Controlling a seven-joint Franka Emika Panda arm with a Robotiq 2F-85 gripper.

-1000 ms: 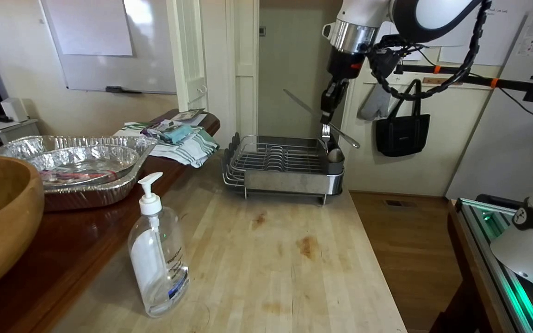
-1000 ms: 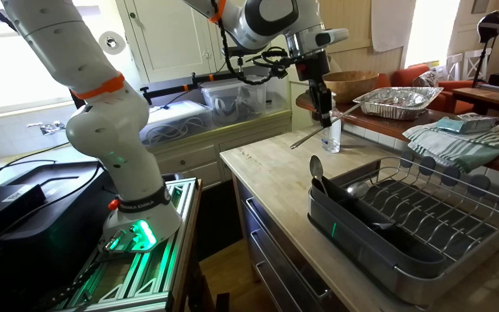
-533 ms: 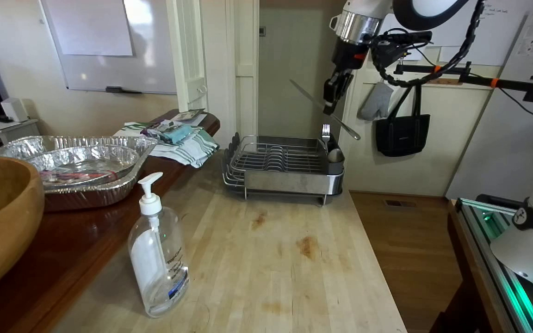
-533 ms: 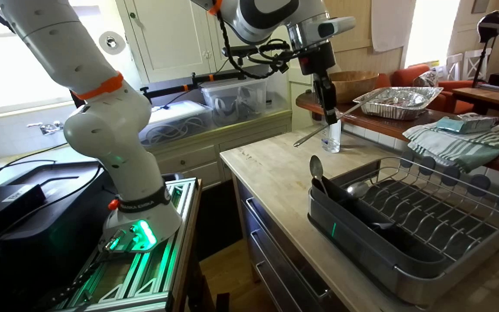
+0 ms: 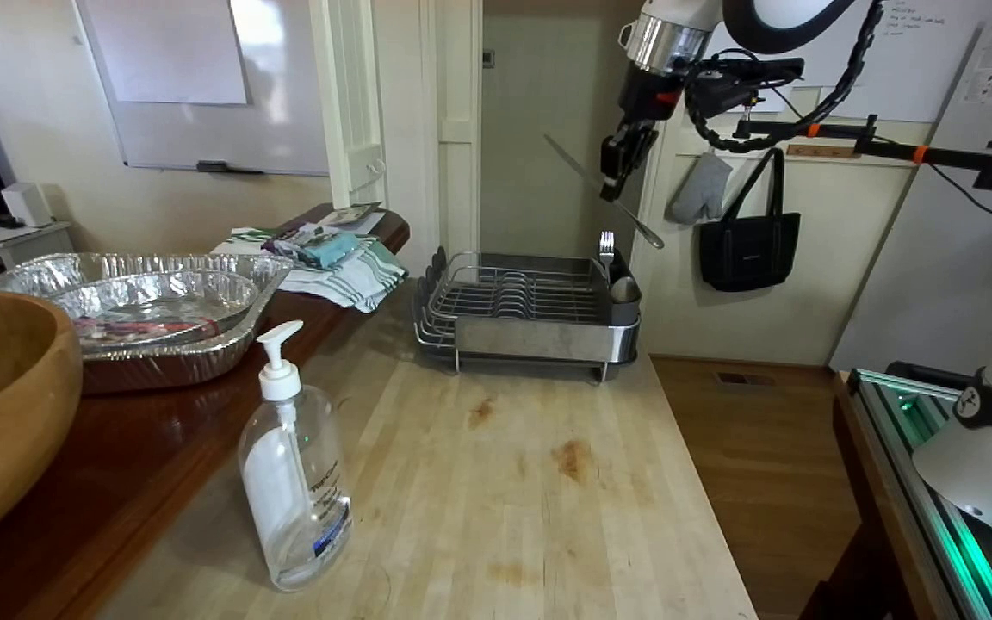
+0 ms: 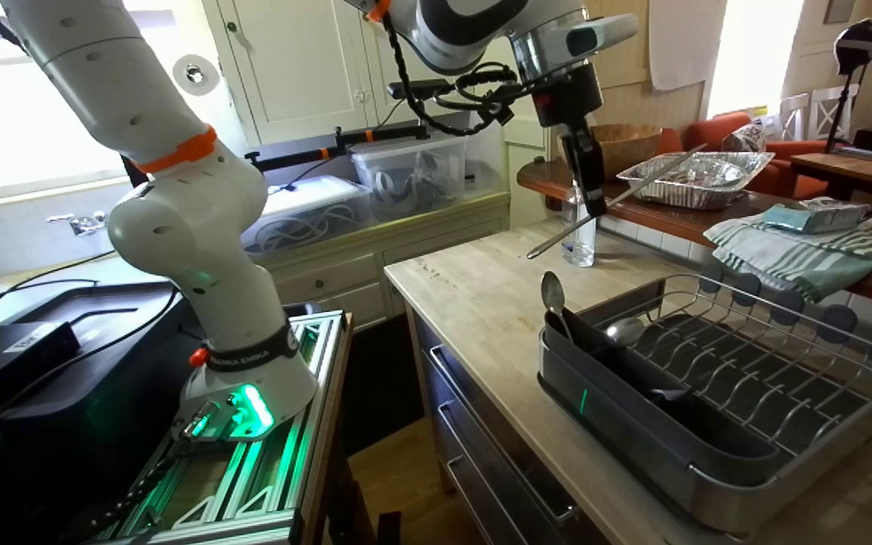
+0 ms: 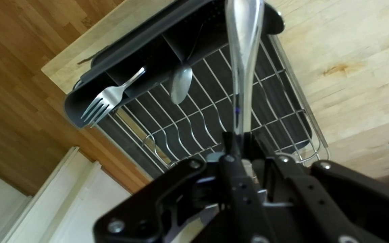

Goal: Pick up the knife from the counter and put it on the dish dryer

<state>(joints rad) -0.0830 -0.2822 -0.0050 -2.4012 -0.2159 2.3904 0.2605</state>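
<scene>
My gripper [image 5: 610, 191] is shut on the silver knife [image 5: 647, 231] and holds it in the air, higher than the dish dryer [image 5: 539, 339]. The knife tilts, handle end low and blade end high; it also shows in an exterior view [image 6: 557, 241], below the gripper [image 6: 595, 209]. In the wrist view the knife's handle [image 7: 245, 44] points away from the gripper [image 7: 240, 140], with the dish dryer [image 7: 299, 91] below. The fingers hide the gripped part. The dish dryer stands on the pale wooden counter [image 5: 496, 482], which also shows in an exterior view [image 6: 474, 280].
The rack's dark cutlery holder [image 7: 89, 113] bears a fork [image 7: 110, 98] and spoons, one upright [image 6: 553, 291]. A soap bottle [image 5: 298, 491] stands on the counter. Foil trays [image 5: 160, 370], a wooden bowl [image 5: 14, 413] and towels [image 5: 358, 275] lie along the raised ledge.
The gripper has risen with the knife still in it. In an exterior view it has also shifted right. The knife's blade end has tipped higher. The rack and cutlery have not moved.
</scene>
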